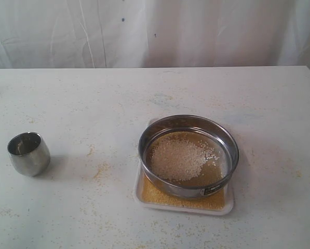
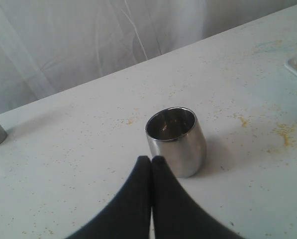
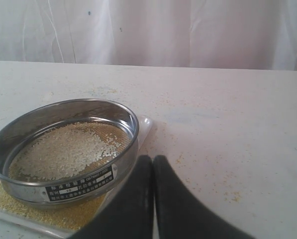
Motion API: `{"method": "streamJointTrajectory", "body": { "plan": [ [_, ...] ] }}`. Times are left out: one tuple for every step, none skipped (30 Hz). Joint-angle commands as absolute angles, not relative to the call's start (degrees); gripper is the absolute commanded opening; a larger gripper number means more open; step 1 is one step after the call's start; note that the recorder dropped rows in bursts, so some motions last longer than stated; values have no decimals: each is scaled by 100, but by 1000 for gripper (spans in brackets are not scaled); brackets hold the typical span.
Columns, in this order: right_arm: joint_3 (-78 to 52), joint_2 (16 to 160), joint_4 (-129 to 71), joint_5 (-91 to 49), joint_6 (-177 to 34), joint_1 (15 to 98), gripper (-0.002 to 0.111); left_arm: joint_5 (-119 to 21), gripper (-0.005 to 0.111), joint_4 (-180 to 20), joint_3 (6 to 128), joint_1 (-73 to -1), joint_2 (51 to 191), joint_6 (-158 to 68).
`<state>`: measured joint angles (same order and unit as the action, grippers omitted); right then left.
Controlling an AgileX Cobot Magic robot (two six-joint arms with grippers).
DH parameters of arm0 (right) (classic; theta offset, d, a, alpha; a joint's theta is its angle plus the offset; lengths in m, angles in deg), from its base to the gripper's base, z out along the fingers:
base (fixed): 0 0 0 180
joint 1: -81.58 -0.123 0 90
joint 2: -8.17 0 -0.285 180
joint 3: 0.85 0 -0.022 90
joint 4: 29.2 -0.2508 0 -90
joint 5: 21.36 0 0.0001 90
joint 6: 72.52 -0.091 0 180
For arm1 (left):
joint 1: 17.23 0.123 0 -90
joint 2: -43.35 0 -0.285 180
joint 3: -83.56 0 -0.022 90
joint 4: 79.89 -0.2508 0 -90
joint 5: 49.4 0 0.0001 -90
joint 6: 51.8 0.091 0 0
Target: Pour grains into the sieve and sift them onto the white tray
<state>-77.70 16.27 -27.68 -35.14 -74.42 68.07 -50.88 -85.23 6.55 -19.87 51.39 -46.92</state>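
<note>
Judging the sifting nearly done, we are seeing pale grains [image 1: 180,158] lying in the sieve [image 1: 186,119], which is sitting on the white tray [image 1: 196,209] over fine yellow granules. The right pincer [image 3: 152,159] and left pincer [image 2: 151,160] are pressing shut, holding nothing. The right one is hovering near the sieve's wall; next it is needing to open and grip that rim. The steel cup [image 1: 29,153] is standing by the left one.
</note>
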Motion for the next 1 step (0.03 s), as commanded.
{"method": "streamJointTrajectory", "body": {
  "plan": [
    [-7807, 1596, -2720, -3514, -7459, 6845, 0, -5099, 0, -8481, 635, -1969, 5113, -4695]
  ]
}}
